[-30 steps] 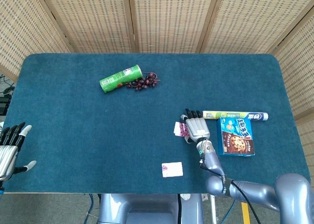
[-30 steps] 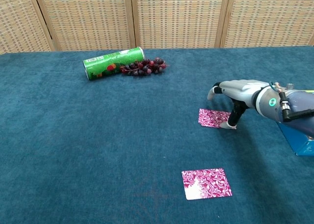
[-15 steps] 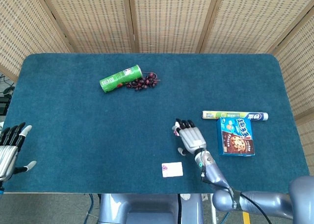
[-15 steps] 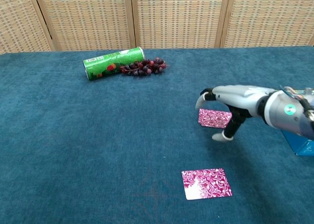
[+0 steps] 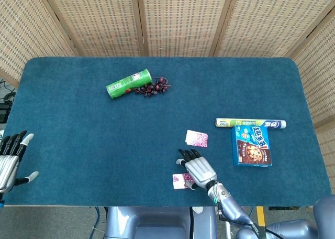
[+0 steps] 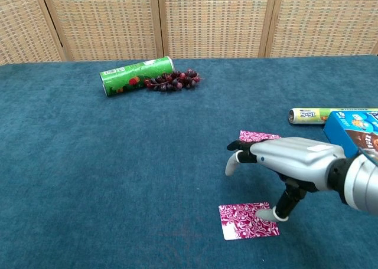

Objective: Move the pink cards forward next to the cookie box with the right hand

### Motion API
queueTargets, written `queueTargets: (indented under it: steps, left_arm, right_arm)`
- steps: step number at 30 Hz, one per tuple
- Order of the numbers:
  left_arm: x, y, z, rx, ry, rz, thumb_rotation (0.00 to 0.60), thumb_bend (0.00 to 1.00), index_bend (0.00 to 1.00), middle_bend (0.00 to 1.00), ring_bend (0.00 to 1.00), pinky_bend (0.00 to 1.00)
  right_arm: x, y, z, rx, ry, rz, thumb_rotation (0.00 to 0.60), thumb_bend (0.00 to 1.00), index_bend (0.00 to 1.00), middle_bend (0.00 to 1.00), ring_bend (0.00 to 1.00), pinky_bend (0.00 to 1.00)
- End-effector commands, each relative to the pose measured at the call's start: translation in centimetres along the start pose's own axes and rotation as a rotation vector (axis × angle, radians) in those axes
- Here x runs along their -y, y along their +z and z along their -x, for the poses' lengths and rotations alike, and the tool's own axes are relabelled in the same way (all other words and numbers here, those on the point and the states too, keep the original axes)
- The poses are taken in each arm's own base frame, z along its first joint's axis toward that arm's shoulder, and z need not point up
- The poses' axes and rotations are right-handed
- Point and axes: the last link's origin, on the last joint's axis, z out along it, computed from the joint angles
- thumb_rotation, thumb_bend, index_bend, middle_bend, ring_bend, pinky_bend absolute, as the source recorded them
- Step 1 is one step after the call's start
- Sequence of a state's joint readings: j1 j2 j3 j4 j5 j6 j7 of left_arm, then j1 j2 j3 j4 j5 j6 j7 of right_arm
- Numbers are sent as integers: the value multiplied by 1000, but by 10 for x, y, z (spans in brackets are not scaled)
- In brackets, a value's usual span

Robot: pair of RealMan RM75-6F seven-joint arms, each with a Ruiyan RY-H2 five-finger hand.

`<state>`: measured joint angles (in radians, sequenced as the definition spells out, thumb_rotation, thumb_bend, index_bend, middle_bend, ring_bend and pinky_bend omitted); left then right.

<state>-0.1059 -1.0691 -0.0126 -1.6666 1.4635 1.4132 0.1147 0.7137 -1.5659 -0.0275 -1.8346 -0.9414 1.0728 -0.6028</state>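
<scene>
Around you stand woven rattan screens (image 5: 178,19), just behind the far edge of the table (image 5: 73,139), which is covered with dark teal cloth. The middle and the near left of this surface are bare, so there you have wide room.

Near the right edge lies the cookie box (image 5: 251,145), and touching its far side a long yellow-green tube (image 5: 250,123) lies across. A green snack can (image 5: 128,84) lies on its side toward the far edge, with dark grapes (image 5: 152,88) against its open end.

Your right hand (image 6: 287,164) hangs over the near edge, fingers spread and curved down, one fingertip at the near pink card (image 6: 248,220). The second pink card (image 5: 197,138) lies flat beside the cookie box, apart from it.

Your left hand (image 5: 10,158) waits at the near left corner, fingers apart, holding nothing.
</scene>
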Motion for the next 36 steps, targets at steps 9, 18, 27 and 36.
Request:
queueTargets:
  steps: [9,18,27,36]
  left_arm:
    - [0,0,0,0,1,0,600,6,0,0,0,0]
    - [0,0,0,0,1,-1,600,5,0,0,0,0]
    - [0,0,0,0,1,-2,600,6,0,0,0,0]
    - [0,0,0,0,1,-1,600,6,0,0,0,0]
  right_arm:
    - [2,-10,26,1,-57,-48,600,312,239,0,0,0]
    - [0,-10,35,-32,-87,-66,600,311,239,0,0,0]
    - [-3,-10,42,-35,-109,-70,600,312,239,0,0,0]
    - [-2,-7,44,-31,-110,-63,600,311,239,0,0,0]
